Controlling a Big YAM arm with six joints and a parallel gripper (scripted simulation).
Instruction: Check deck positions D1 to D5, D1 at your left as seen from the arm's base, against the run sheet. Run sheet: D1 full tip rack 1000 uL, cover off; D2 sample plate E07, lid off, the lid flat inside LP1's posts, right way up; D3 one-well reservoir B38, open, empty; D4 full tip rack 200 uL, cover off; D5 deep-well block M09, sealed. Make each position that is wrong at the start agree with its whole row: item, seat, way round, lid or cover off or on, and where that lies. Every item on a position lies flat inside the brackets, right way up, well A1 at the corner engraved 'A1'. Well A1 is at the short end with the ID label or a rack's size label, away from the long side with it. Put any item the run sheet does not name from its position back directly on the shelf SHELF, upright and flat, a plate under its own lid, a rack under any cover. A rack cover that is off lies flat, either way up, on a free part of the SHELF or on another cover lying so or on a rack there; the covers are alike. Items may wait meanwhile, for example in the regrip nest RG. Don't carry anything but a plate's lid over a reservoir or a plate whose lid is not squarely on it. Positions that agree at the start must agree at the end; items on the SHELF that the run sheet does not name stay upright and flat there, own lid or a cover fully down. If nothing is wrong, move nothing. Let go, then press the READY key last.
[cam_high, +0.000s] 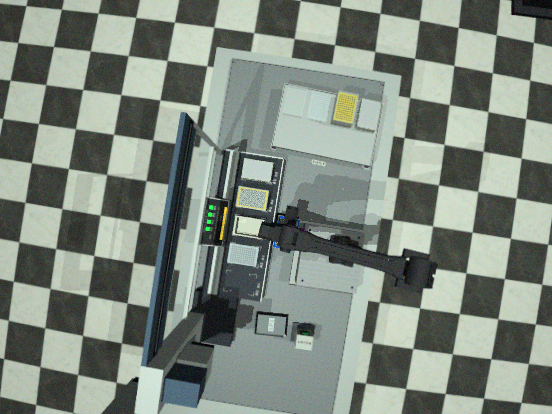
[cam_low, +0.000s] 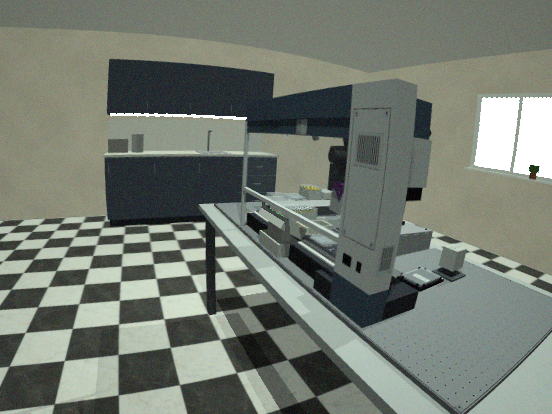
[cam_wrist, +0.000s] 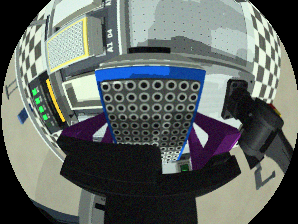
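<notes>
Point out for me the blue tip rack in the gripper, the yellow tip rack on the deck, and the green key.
blue tip rack (cam_wrist: 152, 111), wrist view, its hole grid.
yellow tip rack (cam_high: 252, 198), top view, its centre.
green key (cam_high: 304, 329), top view, its cap.

Blue-framed tip rack (cam_wrist: 152, 111) fills centre, clamped in the gripper (cam_wrist: 149, 141), purple pads (cam_wrist: 214, 141) either side. Yellow-framed rack (cam_wrist: 67, 46) far left; green lamps (cam_wrist: 40, 102) left.

The arm (cam_high: 345, 250) is matte black, built of slim boxy links with a bulkier block at its base (cam_high: 418, 271). Purple fingers flank a black wrist housing.
</notes>
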